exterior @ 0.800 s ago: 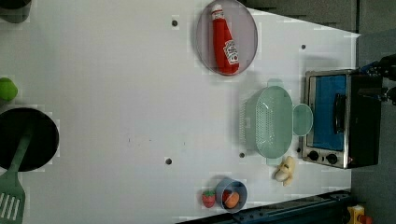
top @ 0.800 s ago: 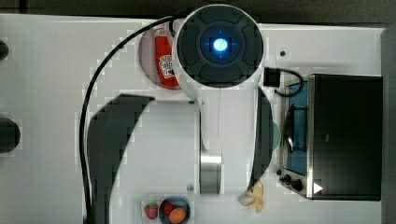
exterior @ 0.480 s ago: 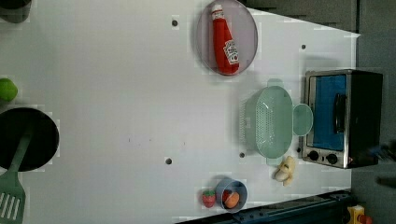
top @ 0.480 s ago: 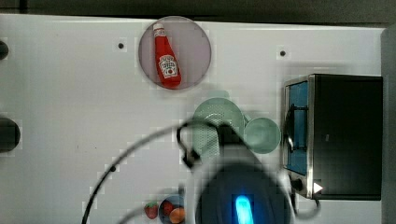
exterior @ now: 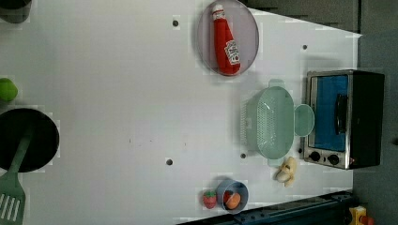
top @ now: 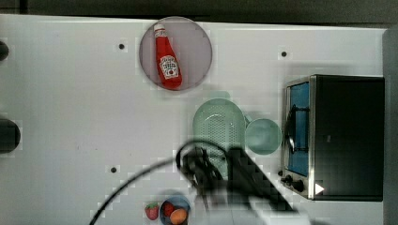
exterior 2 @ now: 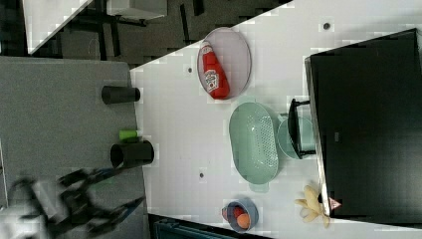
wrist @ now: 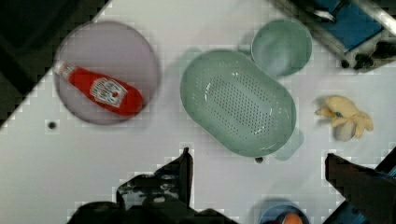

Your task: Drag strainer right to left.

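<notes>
- Looking across the table (exterior: pixel 117 117), we see a grey plate (top: pixel 195 35) holding a ketchup bottle (top: pixel 168 63) that lies flat on it.
- We see a small blue bowl (exterior: pixel 240 190) near the left view's bottom edge with orange and red toy food in it, and a strawberry (exterior: pixel 209 199) just beside it on the table.
- The strainer (exterior: pixel 274 122) sits empty and mouth-up, close in front of the oven (exterior: pixel 345 119), with the cup (exterior: pixel 304 120) between them, touching or nearly touching the strainer's rim.
- Its long axis runs top to bottom in the left view, a tab handle at each end.
- A banana (exterior: pixel 286 171) lies near the strainer's lower end in the left view.
- To the left view's left of the strainer we see wide bare table; a black pan (exterior: pixel 28 138) with a green spatula (exterior: pixel 11 197) and a green ball (exterior: pixel 7 90) sit at the far left edge.
- Our gripper (wrist: pixel 259 170) hangs above the strainer's side, fingers (wrist: pixel 184 170) spread wide, holding nothing.
</notes>
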Controlling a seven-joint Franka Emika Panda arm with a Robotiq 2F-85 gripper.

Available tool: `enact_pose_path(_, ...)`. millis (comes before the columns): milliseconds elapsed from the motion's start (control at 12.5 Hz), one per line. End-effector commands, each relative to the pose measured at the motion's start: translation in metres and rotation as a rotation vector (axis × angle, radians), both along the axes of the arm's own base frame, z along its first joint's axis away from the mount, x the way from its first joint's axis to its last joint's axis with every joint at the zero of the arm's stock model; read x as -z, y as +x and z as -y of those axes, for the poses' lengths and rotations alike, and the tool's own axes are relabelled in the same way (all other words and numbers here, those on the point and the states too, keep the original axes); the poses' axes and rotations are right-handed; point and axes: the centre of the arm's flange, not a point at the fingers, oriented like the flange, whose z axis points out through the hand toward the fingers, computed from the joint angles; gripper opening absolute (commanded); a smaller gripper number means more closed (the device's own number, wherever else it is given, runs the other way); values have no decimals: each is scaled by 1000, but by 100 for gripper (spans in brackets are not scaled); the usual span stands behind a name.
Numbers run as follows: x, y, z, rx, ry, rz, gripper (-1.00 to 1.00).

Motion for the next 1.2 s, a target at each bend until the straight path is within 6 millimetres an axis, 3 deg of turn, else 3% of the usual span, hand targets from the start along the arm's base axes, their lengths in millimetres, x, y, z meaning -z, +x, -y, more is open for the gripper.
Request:
enact_pose_path(80, 162, 34, 3, 129, 6, -223, 100)
enact_pose_path(320, 235, 52, -4, 292, 13, -166, 100)
enact_pose_path(800, 359, 81, -17, 605, 27, -156, 100)
enact_pose_path(1200, 425, 85, -34, 591, 47, -120, 100)
